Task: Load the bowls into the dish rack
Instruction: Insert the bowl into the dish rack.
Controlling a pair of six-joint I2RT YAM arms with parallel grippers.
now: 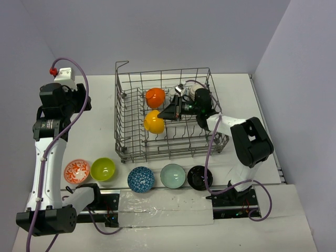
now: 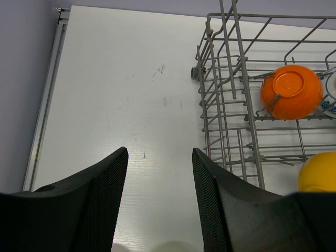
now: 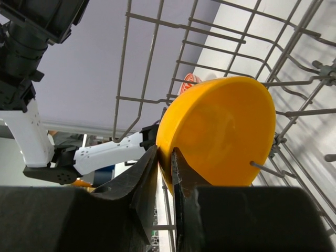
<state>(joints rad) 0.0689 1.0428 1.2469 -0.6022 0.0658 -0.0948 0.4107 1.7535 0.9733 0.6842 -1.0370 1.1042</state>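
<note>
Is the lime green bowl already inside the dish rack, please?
No, the lime green bowl sits on the table outside the dish rack, in the row near the arm bases.

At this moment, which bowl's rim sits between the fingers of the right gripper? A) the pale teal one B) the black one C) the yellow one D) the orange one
C: the right wrist view shows the right gripper with a finger on each side of the yellow bowl rim, inside the dish rack. The orange bowl sits apart from it in the rack.
</note>
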